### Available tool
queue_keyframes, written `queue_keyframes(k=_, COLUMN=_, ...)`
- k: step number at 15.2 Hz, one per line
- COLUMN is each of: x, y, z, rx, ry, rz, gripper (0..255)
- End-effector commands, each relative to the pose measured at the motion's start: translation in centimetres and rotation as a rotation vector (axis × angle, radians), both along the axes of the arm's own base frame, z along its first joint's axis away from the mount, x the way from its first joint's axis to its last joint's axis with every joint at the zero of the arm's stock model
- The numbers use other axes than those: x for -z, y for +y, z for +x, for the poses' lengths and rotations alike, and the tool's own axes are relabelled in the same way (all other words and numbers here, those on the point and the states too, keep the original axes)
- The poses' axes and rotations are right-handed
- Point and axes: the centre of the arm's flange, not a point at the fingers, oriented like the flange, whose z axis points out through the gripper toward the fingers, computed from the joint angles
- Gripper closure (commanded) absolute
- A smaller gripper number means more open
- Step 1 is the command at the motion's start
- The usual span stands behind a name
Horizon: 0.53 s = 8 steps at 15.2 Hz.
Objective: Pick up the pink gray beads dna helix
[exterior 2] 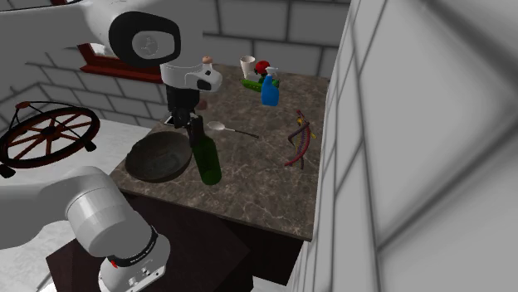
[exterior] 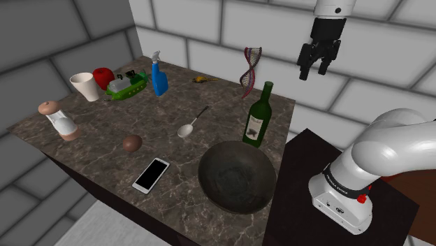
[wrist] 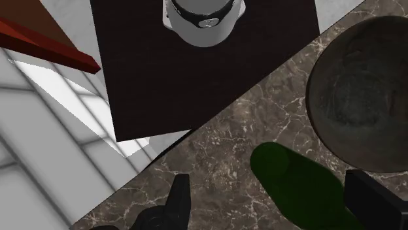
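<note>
The pink and grey bead DNA helix (exterior: 250, 70) stands upright near the back wall on the marble table (exterior: 98, 126); in the second exterior view the helix (exterior 2: 297, 141) sits close to the wall. My black gripper (exterior: 314, 73) hangs open high in the air, off to the shoulder view's right of the helix and well above it, with nothing held. In the second exterior view the gripper (exterior 2: 184, 121) hovers over the green bottle (exterior 2: 207, 158). From the wrist, the gripper (wrist: 269, 178) stands wide apart, with the green bottle (wrist: 294, 186) far below between the fingers (wrist: 178, 196).
A green wine bottle (exterior: 258, 115) and a dark bowl (exterior: 236, 175) stand nearest the stand (exterior: 328, 175). A spoon (exterior: 192, 124), phone (exterior: 151, 175), blue spray bottle (exterior: 159, 75), white cup (exterior: 85, 86) and brown egg-shaped object (exterior: 132, 143) spread over the table.
</note>
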Motion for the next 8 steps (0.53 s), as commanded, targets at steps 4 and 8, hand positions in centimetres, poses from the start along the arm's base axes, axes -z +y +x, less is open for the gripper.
queue_keyframes(k=4, x=0.9, y=-2.5, z=2.5, rx=-0.071, ry=-0.028, rz=0.011, gripper=0)
queue_keyframes(k=8, x=2.0, y=-5.6, z=6.2, rx=-0.166, ry=-0.065, rz=0.025, gripper=0)
